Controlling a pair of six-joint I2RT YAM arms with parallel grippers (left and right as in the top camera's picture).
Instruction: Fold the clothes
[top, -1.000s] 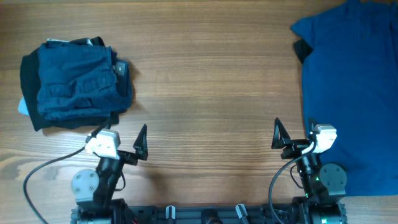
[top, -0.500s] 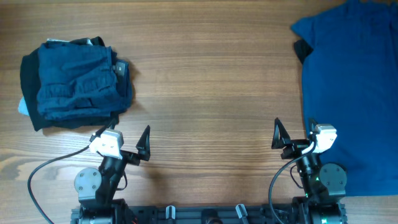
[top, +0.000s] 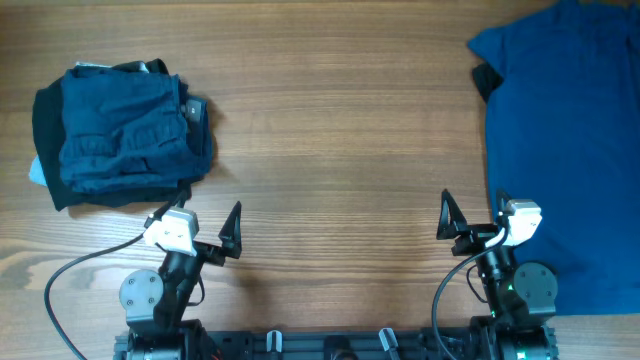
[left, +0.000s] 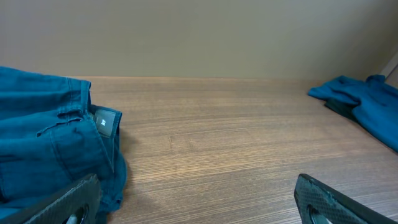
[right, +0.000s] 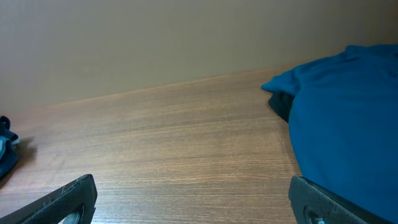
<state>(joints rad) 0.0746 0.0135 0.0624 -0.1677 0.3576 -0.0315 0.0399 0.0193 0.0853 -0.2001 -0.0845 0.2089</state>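
Stack of folded dark-blue cotton garments (top: 120, 135) far left on wooden surface (top: 340, 120). Left gripper (top: 194, 214) wide open, empty. Right gripper (top: 472, 202) equally spread, holding nothing, beside flat blue fabric T-shirt (top: 565, 140). Probably light, limp; best pinched at hem corner.

Soft, even light, faint shadows, no glare; overhead view sharp, wrist views slightly soft at the bottom corners.

Blue shirt (top: 570, 150) cut by right edge, folded pile (left: 43, 143) cropped in left wrist view
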